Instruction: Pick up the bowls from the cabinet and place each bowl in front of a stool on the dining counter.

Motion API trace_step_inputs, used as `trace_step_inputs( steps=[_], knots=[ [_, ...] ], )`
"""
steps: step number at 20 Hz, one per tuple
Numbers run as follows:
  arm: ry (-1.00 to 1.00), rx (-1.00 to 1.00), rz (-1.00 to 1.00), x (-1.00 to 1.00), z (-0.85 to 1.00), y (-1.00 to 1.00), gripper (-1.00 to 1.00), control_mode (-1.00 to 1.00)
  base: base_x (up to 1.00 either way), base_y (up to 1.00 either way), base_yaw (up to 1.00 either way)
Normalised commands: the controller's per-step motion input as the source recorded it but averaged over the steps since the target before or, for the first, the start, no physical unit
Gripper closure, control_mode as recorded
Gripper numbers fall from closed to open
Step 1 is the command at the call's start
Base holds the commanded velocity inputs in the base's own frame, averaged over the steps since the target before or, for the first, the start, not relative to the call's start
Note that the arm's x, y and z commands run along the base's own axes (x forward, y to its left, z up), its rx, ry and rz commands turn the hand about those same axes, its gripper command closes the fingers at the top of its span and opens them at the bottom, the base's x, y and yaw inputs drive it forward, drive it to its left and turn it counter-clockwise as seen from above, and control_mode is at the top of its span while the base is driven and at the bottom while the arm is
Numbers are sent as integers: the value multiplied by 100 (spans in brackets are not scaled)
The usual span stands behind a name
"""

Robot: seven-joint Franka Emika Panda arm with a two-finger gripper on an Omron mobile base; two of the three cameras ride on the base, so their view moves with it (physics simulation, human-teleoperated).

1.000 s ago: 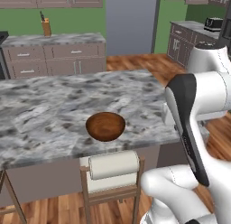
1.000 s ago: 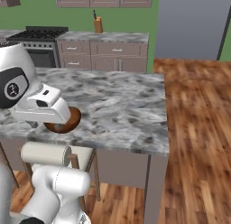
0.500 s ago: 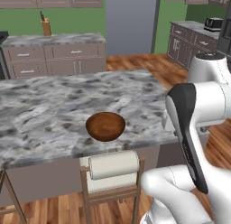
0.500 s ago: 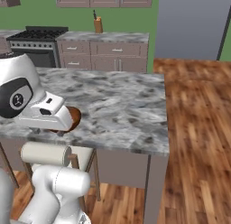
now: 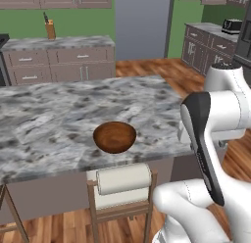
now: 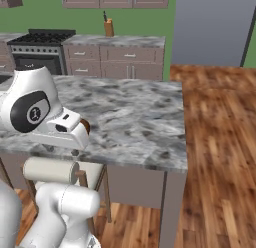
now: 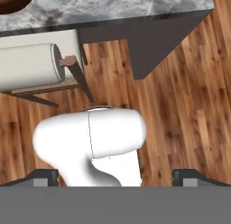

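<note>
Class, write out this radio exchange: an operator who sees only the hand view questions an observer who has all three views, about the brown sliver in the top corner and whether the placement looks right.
Operator: My fingers stand wide apart with nothing between them, over wooden floor. There is a brown sliver in my top corner. What is it?
Observer: It is a whole wooden bowl. In the left base view it sits upright on the dining counter.
Operator: I can see a stool's cushion under the counter edge. Is the bowl lined up with it?
Observer: Yes. The bowl stands near the counter's front edge, directly behind that stool.
Operator: Is anything inside the bowl?
Observer: No. The left base view looks down into it, and it is empty.
</note>
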Motion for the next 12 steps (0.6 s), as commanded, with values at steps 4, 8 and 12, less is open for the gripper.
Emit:
trace_step_inputs(
  steps=[4,8,12],
  knots=[
    [0,0,0,0,0,0,-100,-100,0,0,0],
    [0,0,0,0,0,0,-100,-100,0,0,0],
    [0,0,0,0,0,0,-100,100,-5,-39,-1]
  ],
)
